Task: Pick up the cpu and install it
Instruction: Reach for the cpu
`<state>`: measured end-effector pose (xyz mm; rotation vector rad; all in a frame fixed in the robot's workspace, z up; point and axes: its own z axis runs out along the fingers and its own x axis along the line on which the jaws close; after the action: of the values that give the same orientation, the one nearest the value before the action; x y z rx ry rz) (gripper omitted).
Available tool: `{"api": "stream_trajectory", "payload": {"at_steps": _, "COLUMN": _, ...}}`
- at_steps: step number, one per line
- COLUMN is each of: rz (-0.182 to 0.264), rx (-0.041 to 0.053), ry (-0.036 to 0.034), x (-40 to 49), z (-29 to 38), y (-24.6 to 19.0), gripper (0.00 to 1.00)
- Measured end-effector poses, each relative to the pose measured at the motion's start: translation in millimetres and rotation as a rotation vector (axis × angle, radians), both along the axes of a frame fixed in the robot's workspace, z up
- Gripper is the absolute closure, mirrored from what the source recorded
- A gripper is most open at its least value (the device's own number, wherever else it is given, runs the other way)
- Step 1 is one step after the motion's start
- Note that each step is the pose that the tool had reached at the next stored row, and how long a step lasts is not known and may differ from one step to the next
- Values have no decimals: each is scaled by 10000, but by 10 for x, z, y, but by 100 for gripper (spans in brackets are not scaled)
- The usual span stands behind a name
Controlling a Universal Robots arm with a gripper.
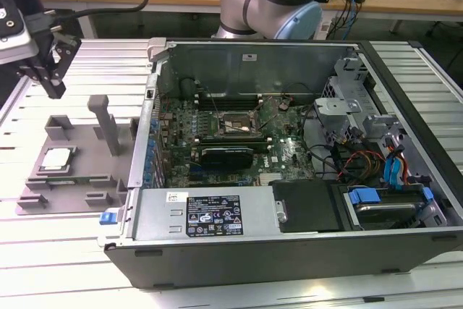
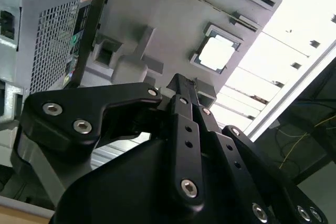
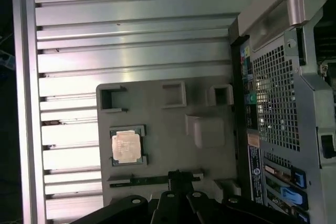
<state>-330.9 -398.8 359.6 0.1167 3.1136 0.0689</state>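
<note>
The cpu (image 1: 56,158) is a small square chip with a silvery top, lying flat in a recess of the grey plastic tray (image 1: 83,179) at the exterior view's left, outside the computer case. It also shows in both wrist views (image 2: 216,53) (image 3: 126,147). My gripper (image 1: 54,90) hangs above the tray's far edge, well clear of the chip, with its black fingers (image 2: 181,103) shut together and nothing between them. In the first wrist view the gripper (image 3: 178,174) sits beside the chip, apart from it. The motherboard's cpu socket (image 1: 235,122) lies open inside the case.
The open computer case (image 1: 289,244) lies on the slatted metal table (image 1: 43,265), its side wall (image 1: 141,142) standing between tray and motherboard. A tall grey post (image 1: 107,124) rises from the tray. Drive cages and cables (image 1: 362,157) crowd the case's right side.
</note>
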Motion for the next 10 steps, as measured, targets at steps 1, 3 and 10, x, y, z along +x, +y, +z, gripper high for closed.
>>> {"api": "stream_trajectory", "payload": {"at_steps": 1, "rz": 0, "rx": -1, "ry": 1, "x": -27, "z": -28, "y": 0, "gripper": 89}}
{"api": "stream_trajectory", "payload": {"at_steps": 3, "rz": 1, "rx": 0, "ry": 0, "x": -57, "z": -74, "y": 0, "gripper": 89}}
{"api": "stream_trajectory", "payload": {"at_steps": 10, "rz": 1, "rx": 0, "ry": 0, "x": -156, "z": -214, "y": 0, "gripper": 89}}
